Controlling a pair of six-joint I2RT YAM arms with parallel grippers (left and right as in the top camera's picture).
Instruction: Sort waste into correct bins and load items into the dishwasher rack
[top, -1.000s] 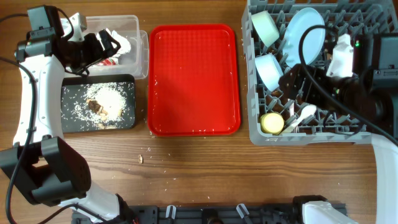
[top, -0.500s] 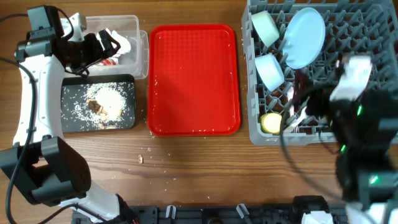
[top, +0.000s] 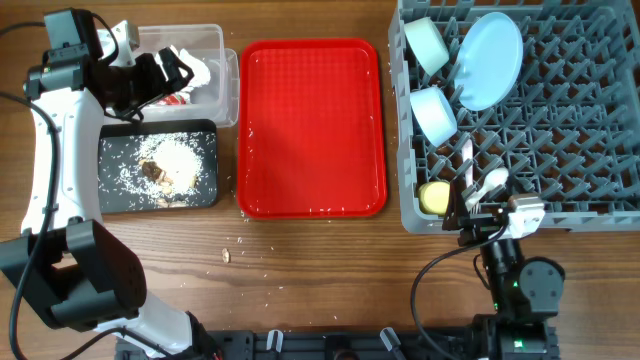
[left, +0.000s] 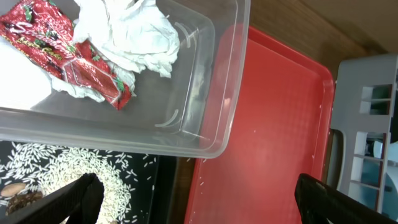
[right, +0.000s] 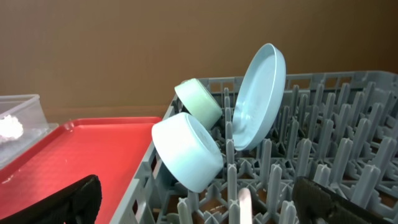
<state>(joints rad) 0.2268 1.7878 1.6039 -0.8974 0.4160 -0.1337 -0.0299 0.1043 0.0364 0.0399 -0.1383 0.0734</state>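
Observation:
The clear tub (top: 215, 40) holds the white napkin (top: 195, 62) and the red-and-white wrapper (top: 178, 97); both also show in the left wrist view, napkin (left: 134, 31) and wrapper (left: 68, 56). The black tray (top: 115, 195) holds rice scraps (top: 180, 160). The grey rack (top: 560, 130) holds the blue plate (top: 490, 60), green bowl (top: 425, 45), blue bowl (top: 433, 113), yellow cup (top: 433, 197) and white cutlery (top: 480, 185). My left gripper (top: 165, 72) hovers open and empty over the tub's edge. My right gripper (top: 472, 222) is open and empty at the rack's front edge.
The flat red tray (top: 312, 125) lies between the bins and the rack, with a few rice grains on it. Crumbs (top: 227, 255) lie on the wooden table in front of it. The right wrist view faces the blue bowl (right: 186, 158) and plate (right: 258, 96).
My right arm has pulled back from above the rack to the rack's front edge, uncovering the rack. The left arm has not moved.

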